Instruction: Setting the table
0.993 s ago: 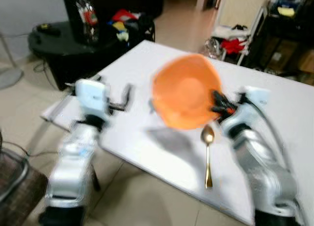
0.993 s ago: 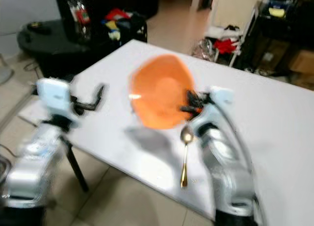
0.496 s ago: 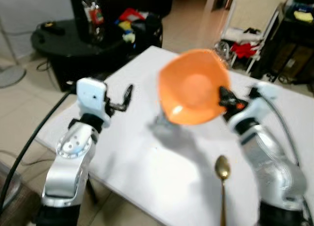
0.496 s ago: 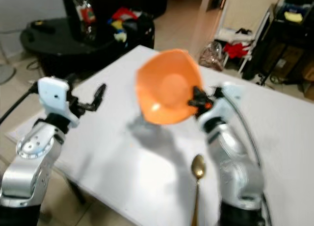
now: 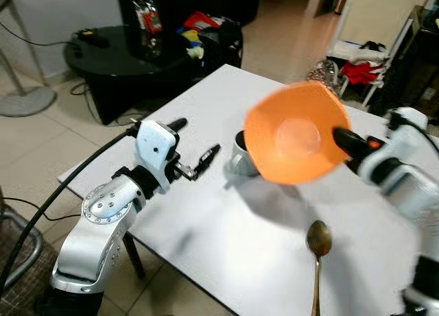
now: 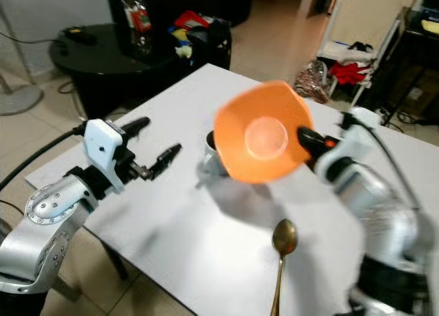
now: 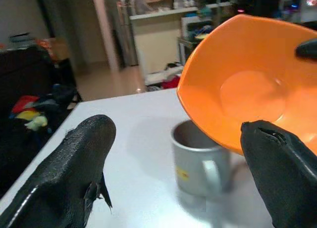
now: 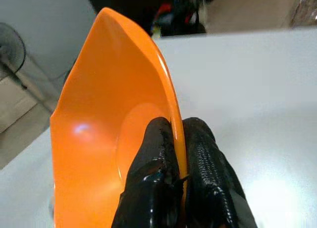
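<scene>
An orange bowl [image 5: 293,143] hangs tilted above the white table [image 5: 206,220], its hollow facing me. My right gripper [image 5: 339,135] is shut on its rim; in the right wrist view the two black fingers [image 8: 157,154] pinch the rim of the bowl [image 8: 94,139]. A grey mug [image 5: 240,155] stands on the table, partly hidden behind the bowl's left side. A gold spoon [image 5: 319,242] lies near the front edge, below the bowl. My left gripper [image 5: 195,140] is open over the table, left of the mug [image 7: 199,159], with nothing between its fingers.
A black round table [image 5: 116,55] with a bottle and bags stands at the back left. A fan base [image 5: 24,100] sits on the tiled floor at far left. Shelves and red clutter [image 5: 360,69] lie behind the table at the right.
The whole view has shifted, so the camera has moved. The bowl stays in my right gripper and has tilted more; the mug now shows beside it. The left gripper points toward the mug.
</scene>
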Controlling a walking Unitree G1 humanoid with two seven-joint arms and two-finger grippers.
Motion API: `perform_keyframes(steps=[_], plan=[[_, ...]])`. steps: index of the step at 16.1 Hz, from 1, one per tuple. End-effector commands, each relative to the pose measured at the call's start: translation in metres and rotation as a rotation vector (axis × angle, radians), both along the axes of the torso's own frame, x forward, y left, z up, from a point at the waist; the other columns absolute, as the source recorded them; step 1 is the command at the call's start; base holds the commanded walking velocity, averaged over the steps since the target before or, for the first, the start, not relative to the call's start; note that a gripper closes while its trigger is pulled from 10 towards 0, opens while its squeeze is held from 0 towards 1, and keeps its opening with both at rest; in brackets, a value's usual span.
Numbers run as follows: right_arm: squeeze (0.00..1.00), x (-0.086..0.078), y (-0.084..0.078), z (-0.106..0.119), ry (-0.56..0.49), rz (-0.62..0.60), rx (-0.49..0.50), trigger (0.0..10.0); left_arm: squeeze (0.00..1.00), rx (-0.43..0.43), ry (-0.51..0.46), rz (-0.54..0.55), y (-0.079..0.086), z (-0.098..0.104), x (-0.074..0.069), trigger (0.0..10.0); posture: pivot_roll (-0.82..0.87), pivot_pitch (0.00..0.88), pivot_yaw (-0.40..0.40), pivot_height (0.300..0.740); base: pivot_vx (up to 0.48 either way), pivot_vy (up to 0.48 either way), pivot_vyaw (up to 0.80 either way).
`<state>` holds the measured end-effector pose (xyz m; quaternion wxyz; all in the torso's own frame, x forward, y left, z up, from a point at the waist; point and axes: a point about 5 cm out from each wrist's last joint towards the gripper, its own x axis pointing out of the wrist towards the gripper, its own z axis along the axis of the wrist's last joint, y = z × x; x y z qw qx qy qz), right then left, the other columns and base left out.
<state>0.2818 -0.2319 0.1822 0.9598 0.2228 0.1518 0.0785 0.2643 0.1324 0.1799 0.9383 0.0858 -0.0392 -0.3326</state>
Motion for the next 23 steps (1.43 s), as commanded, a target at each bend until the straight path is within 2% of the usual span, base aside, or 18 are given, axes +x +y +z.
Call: perform_keyframes(steps=[1, 2, 3, 6, 9, 16, 19, 23], plan=[[0.00, -0.001, -0.008, 0.007, 0.019, 0.047, 0.045, 10.0, 0.14, 0.016, 0.020, -0.094, -0.008, 0.002, -0.001, 10.0, -0.01, 0.000, -0.040, 0.740, 0.000, 0.000, 0.00], [0.00, -0.001, -0.011, 0.006, 0.040, 0.051, 0.059, 10.0, 0.14, 0.026, 0.023, -0.109, -0.008, 0.002, -0.001, 10.0, -0.01, 0.000, -0.039, 0.740, 0.000, 0.000, 0.00], [0.00, -0.003, -0.019, 0.000, 0.121, 0.069, 0.118, 10.0, 0.13, 0.050, 0.049, -0.167, -0.009, 0.001, -0.003, 10.0, -0.02, 0.000, -0.040, 0.740, 0.000, 0.000, 0.00], [0.00, -0.005, -0.029, -0.009, 0.200, 0.072, 0.224, 10.0, 0.14, 0.022, 0.113, -0.224, -0.011, 0.001, -0.007, 10.0, -0.02, 0.000, -0.044, 0.740, 0.000, 0.000, 0.00], [0.00, -0.009, -0.033, -0.023, 0.280, 0.051, 0.313, 10.0, 0.14, -0.031, 0.248, -0.372, -0.019, -0.006, -0.025, 10.0, -0.02, 0.000, -0.046, 0.740, 0.000, 0.000, 0.00], [0.00, -0.025, -0.043, -0.047, 0.399, 0.004, 0.331, 10.0, 0.14, -0.002, 0.304, -0.378, -0.019, -0.010, -0.026, 10.0, -0.03, 0.000, -0.036, 0.740, 0.000, 0.000, 0.00], [0.00, -0.025, -0.045, -0.052, 0.396, -0.030, 0.322, 10.0, 0.14, 0.008, 0.304, -0.377, -0.019, -0.010, -0.025, 10.0, -0.02, 0.000, -0.032, 0.740, 0.000, 0.000, 0.00], [0.00, -0.021, -0.047, -0.055, 0.341, -0.075, 0.312, 10.0, 0.14, 0.015, 0.301, -0.377, -0.019, -0.009, -0.025, 10.0, -0.02, 0.000, -0.032, 0.740, 0.000, 0.000, 0.00]])
